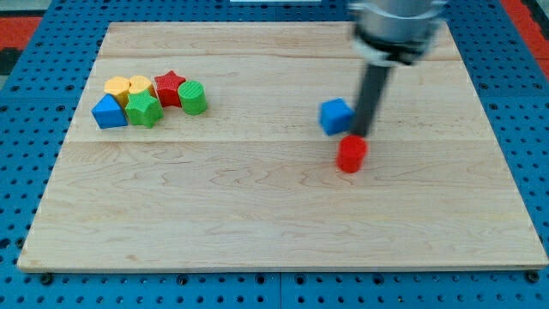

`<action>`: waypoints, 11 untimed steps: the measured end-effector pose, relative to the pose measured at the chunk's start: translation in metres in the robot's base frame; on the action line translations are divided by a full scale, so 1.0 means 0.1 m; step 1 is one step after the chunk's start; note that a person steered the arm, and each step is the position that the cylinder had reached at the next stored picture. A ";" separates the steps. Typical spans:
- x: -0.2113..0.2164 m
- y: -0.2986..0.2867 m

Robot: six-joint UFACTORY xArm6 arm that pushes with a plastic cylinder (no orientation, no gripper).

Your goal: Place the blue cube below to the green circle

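Observation:
The blue cube [336, 116] lies right of the board's centre. My tip [361, 135] stands just right of the cube, touching or nearly touching its right side, and just above a red block [351, 154]. The green circle [193, 98] lies far to the view's left, at the right end of a cluster of blocks. The dark rod rises from the tip to the arm's grey end at the view's top.
The left cluster holds a red star [170, 87], a green star [143, 110], a blue triangular block [109, 112] and two yellow blocks [127, 87]. The wooden board [274, 223] lies on a blue perforated table.

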State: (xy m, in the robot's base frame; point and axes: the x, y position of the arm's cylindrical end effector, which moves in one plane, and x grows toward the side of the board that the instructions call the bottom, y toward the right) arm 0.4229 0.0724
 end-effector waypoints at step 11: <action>-0.11 -0.07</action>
